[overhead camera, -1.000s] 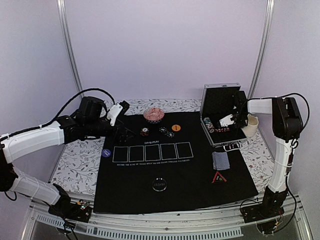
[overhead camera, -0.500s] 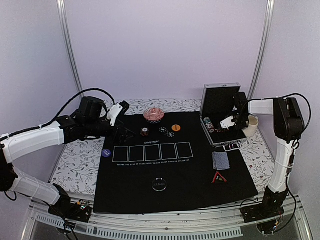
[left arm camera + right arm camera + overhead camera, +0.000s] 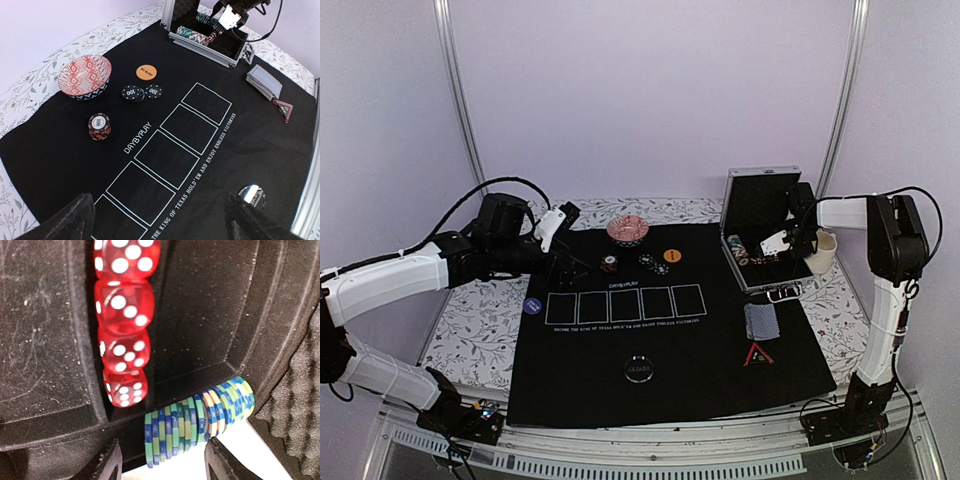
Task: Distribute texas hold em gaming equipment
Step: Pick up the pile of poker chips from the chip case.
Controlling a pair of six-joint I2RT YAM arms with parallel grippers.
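Observation:
My right gripper is down inside the silver case, open, its fingers astride the near part of a row of teal and blue striped chips. A gap shows between the left finger and the chips. Red dice lie in the slot beside them. My left gripper hovers open and empty over the black mat. On the mat lie a red chip stack, two black chips, an orange button, a blue button, a black button, cards and a triangle.
A red patterned bowl stands at the mat's far edge. A white cup sits right of the case, whose lid stands upright. Floral cloth borders the mat.
The right gripper has shifted slightly over the chip row in the case. The left arm has not moved.

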